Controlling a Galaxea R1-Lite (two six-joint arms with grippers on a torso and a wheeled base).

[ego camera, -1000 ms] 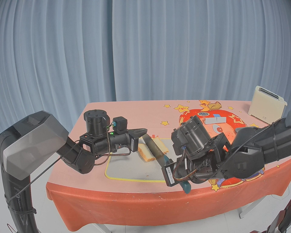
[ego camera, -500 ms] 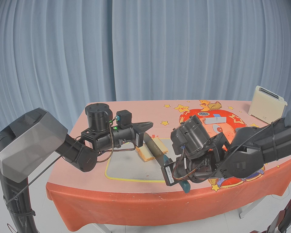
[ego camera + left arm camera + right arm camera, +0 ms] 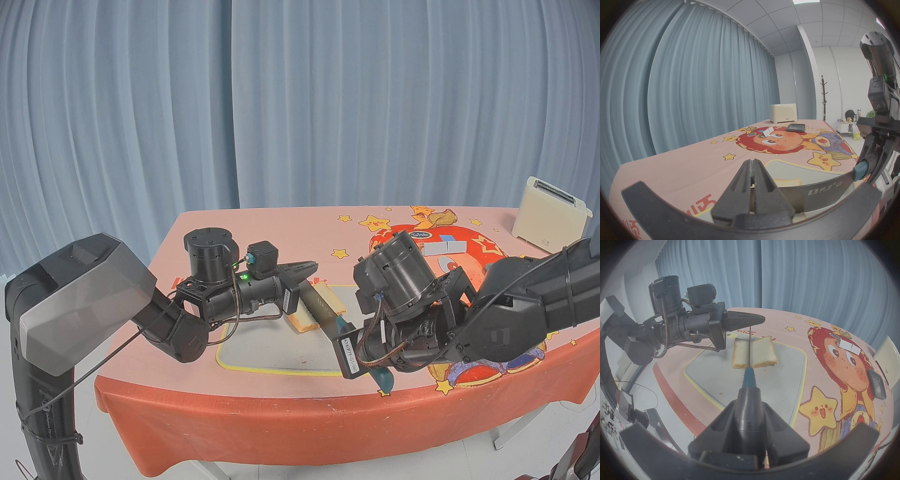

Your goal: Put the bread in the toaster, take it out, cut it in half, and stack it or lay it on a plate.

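Observation:
A slice of toast (image 3: 325, 299) lies on the grey cutting mat (image 3: 269, 344). A knife (image 3: 317, 305) rests blade-down across the middle of the toast (image 3: 754, 352), its thin edge (image 3: 750, 347) running along the slice. My right gripper (image 3: 749, 405) is shut on the knife's teal handle (image 3: 382, 380) near the table's front. My left gripper (image 3: 312, 266) is shut with nothing in it and hovers just past the toast's far left side, by the knife's tip. From the left wrist, those shut fingers (image 3: 752, 175) sit in front of the toast (image 3: 787, 182) and blade (image 3: 825, 193).
The cream toaster (image 3: 550, 215) stands at the table's far right corner. A small dark tray (image 3: 876, 383) lies to the right of the mat on the cartoon-printed cloth. Two white paper tags (image 3: 444, 247) lie at mid-table. The table's front edge is close to the right gripper.
My left arm has moved only slightly, keeping its shut gripper by the knife's tip at the toast. The knife has stayed on the toast with only a slight shift.

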